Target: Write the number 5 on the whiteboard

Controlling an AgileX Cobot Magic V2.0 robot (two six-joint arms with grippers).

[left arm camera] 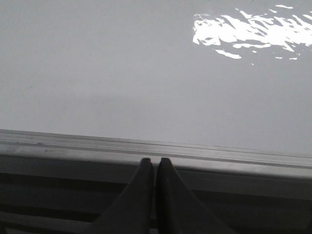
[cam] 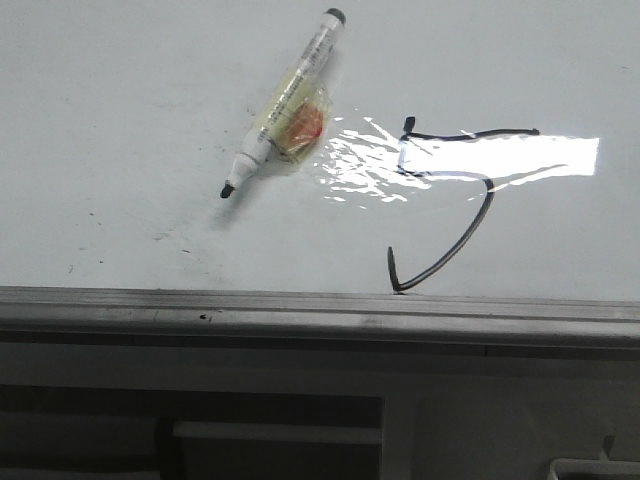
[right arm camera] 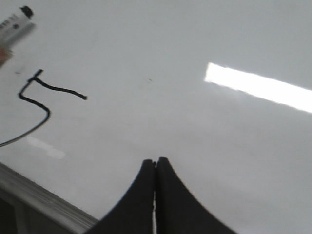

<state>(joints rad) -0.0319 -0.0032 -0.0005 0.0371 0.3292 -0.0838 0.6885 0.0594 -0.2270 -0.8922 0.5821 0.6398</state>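
The whiteboard (cam: 120,90) bears one number 5 (cam: 450,200) and one marker (cam: 282,103); both grippers closed, empty.

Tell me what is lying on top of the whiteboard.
On the whiteboard lie a marker, uncapped, its body wrapped in clear tape with an orange patch, and the drawn number 5. Glare washes out part of the 5's stem. Whatever the marker covers cannot be seen.

marker (cam: 283,107) on whiteboard (cam: 120,120) | left of number 5 (cam: 455,200)
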